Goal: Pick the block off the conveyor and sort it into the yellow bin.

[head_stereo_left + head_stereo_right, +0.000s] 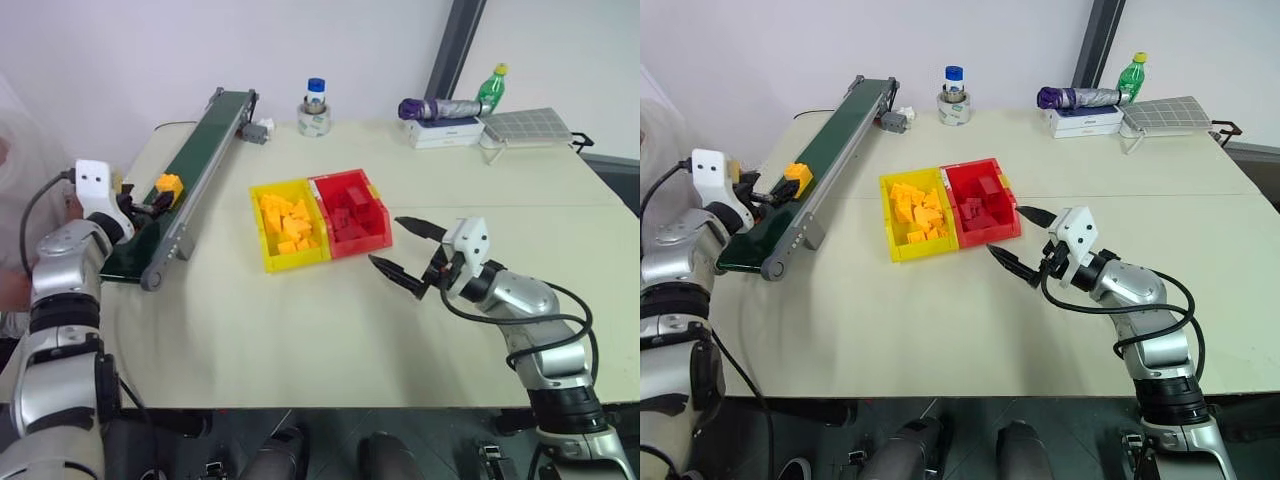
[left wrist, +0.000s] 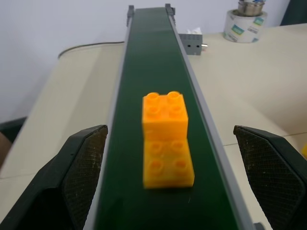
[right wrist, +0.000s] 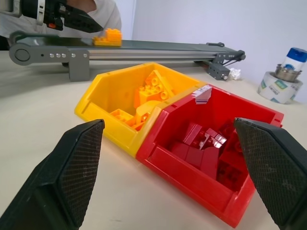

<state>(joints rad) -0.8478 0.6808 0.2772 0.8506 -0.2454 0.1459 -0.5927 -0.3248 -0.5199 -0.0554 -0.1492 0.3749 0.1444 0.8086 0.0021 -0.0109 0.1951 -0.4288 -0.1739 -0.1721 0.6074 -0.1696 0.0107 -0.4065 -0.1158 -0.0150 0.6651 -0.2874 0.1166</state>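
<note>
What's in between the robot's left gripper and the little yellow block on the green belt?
Nothing but bare dark green belt of the conveyor. In the left wrist view the block sits straight ahead of the open left gripper, with no other thing between them.

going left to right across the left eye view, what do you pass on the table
dark green belt conveyor → yellow plastic bin → red plastic bin → right tool with black fingers

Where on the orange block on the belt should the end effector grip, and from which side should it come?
Grip the block across its flat side walls, coming level along the conveyor from its near end. The open left end effector already straddles it; the studded, stepped top offers poorer contact.
</note>
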